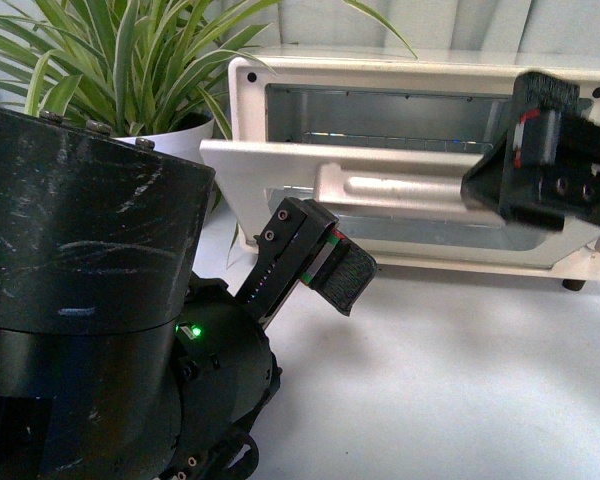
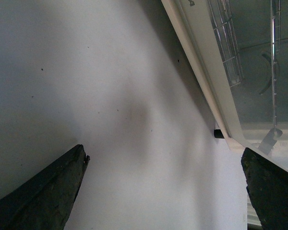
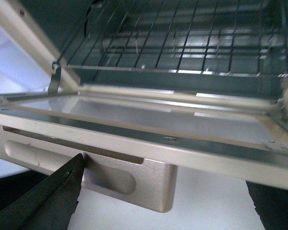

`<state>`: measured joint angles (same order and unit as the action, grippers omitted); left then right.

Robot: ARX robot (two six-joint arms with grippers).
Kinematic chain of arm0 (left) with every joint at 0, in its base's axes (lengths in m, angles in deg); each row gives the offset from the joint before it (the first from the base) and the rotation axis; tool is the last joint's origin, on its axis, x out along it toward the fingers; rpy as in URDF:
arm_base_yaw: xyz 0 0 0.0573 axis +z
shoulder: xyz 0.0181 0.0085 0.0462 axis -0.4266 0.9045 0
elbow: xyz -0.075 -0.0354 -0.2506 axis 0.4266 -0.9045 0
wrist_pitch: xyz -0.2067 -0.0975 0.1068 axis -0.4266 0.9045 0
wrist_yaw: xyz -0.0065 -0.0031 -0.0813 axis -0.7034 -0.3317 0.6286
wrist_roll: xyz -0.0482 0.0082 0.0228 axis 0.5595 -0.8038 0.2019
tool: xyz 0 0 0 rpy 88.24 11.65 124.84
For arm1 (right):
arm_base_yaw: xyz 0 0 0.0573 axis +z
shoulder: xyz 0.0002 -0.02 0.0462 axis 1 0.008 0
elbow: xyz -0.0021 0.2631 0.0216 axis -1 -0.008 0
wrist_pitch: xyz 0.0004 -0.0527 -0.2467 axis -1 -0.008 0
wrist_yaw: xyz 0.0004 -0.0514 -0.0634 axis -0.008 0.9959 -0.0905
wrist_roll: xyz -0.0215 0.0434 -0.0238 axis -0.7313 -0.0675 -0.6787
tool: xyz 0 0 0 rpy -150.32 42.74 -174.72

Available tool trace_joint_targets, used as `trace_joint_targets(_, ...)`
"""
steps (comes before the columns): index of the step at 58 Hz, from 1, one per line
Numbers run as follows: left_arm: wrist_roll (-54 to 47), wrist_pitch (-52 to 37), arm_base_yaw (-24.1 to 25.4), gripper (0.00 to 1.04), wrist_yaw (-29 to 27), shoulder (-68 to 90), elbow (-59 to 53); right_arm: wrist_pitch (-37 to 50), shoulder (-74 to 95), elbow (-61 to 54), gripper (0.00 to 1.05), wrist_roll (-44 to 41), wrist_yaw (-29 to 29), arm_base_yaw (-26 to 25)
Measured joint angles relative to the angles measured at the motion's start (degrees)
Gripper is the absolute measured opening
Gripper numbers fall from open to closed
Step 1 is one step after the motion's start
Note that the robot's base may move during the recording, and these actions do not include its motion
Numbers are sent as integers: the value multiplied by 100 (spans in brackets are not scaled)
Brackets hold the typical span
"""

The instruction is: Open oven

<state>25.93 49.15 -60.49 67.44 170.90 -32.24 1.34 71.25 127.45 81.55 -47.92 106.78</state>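
Right gripper [image 3: 165, 172]: jaws spread wide, grasping nothing. One fingertip [image 3: 77, 165] sits against the bar handle [image 3: 101, 167] by its recess; the other finger is well off to the side.

Door [image 3: 134, 143]: tipped out and down to roughly halfway. The wire rack [image 3: 173, 48] and the cavity behind it are in plain sight.

Left gripper [image 1: 320, 250]: also released and empty. It is low over the white table [image 2: 110, 72], under the door's left part and apparently not touching it.

Oven [image 1: 420, 75]: at the back of the table, just beside a potted spider plant [image 1: 130, 60].

Step in hand, as judged: midway in the opening. The door is only partly down and has not reached its stop.

Next move likely calls for the right gripper to press down on the handle edge until the hinge holds. The left gripper should be drawn clear first, since a dropping door could land on it.
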Motion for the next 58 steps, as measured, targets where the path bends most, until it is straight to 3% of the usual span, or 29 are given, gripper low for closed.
trace_joint_targets(17,-122,-7,13,98,42,-74,-103,-33,-636,-774,95,33,-94,20)
trace_joint_targets(58,-1587,17,186,98,-162,-291,-516,-802,-2774,-1543,95,400,-852,-883)
